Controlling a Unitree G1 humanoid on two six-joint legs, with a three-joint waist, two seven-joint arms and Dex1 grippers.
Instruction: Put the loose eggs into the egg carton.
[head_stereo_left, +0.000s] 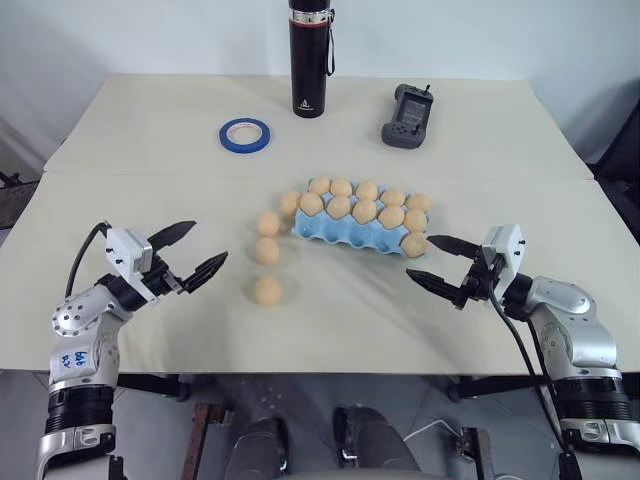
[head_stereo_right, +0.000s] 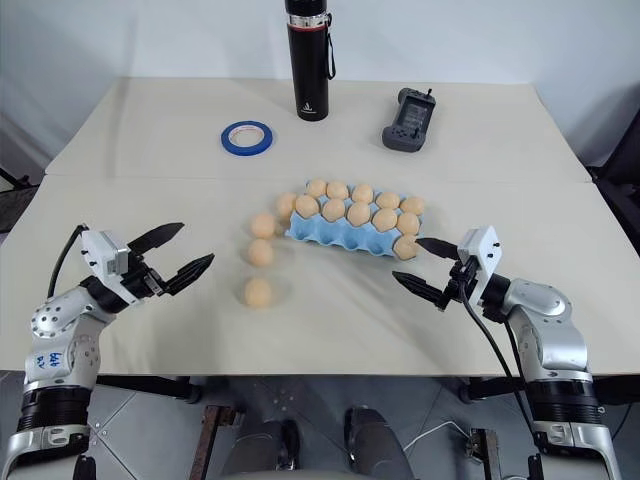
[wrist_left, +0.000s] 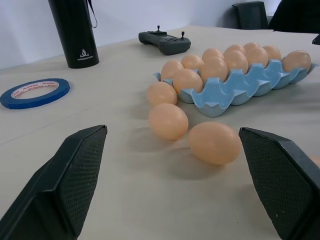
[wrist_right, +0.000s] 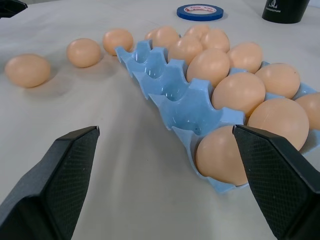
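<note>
**Currently: four eggs outside the carton, both grippers empty**

We found the egg carton (head_stereo_left: 352, 232) lying near the middle of the table (head_stereo_left: 140, 140), its light blue cups mostly filled; the near row held one egg at its right end, and the other cups of that row looked empty. Four loose eggs (head_stereo_left: 267, 252) lay on the bare table just left of the carton, in a rough line toward the robot: the farthest close beside the carton's left end, the nearest (head_stereo_left: 268, 291) well apart from it.

We recorded the left gripper (head_stereo_left: 190, 252) low over the table, left of the loose eggs, with its fingers spread wide and nothing between them. The right gripper (head_stereo_left: 434, 262) hung just beside the carton's near right corner, its fingers likewise spread and empty.

Farther back we noted a blue tape roll (head_stereo_left: 245, 135), an upright black bottle (head_stereo_left: 309, 58) and a dark handheld controller (head_stereo_left: 408, 116), all well apart from the eggs. Nothing lay between either gripper and the eggs.
</note>
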